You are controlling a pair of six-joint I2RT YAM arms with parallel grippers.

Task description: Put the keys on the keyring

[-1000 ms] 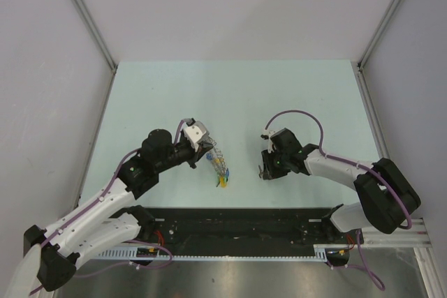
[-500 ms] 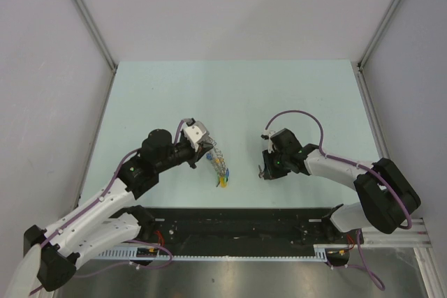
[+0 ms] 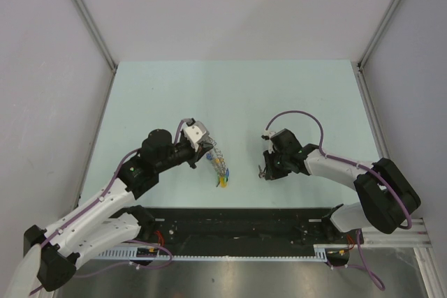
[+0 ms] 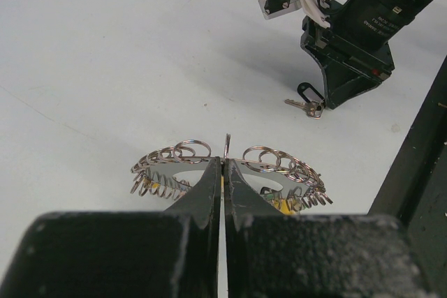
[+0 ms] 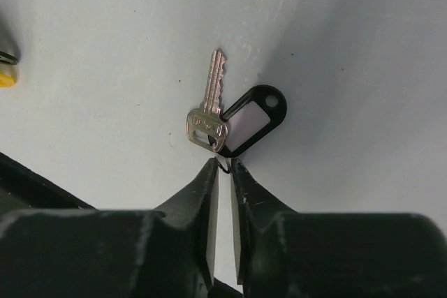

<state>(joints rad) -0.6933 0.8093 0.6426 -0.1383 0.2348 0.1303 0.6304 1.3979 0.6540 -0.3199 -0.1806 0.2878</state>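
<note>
The keyring [image 4: 276, 160], a loop of small steel rings, hangs edge-on from my left gripper [image 4: 223, 163], which is shut on its rim. In the top view the keyring [image 3: 216, 153] slopes down from the left gripper [image 3: 207, 156] to keys with blue, green and yellow heads [image 3: 222, 176] hanging from it. My right gripper [image 5: 223, 167] is down at the table, its tips pinching the thin wire loop of a silver key [image 5: 207, 121] with a black tag [image 5: 249, 119]. The left wrist view shows that key [image 4: 302, 105] under the right gripper [image 4: 318, 108].
The pale green table [image 3: 230, 95] is walled by grey panels at the back and sides. A black rail [image 3: 237, 225] runs along the near edge between the arm bases. A yellow key head [image 5: 5, 78] shows at the right wrist view's left edge.
The right gripper's jaws have narrowed onto the key's wire loop. Both arms and the keyring stay where they were.
</note>
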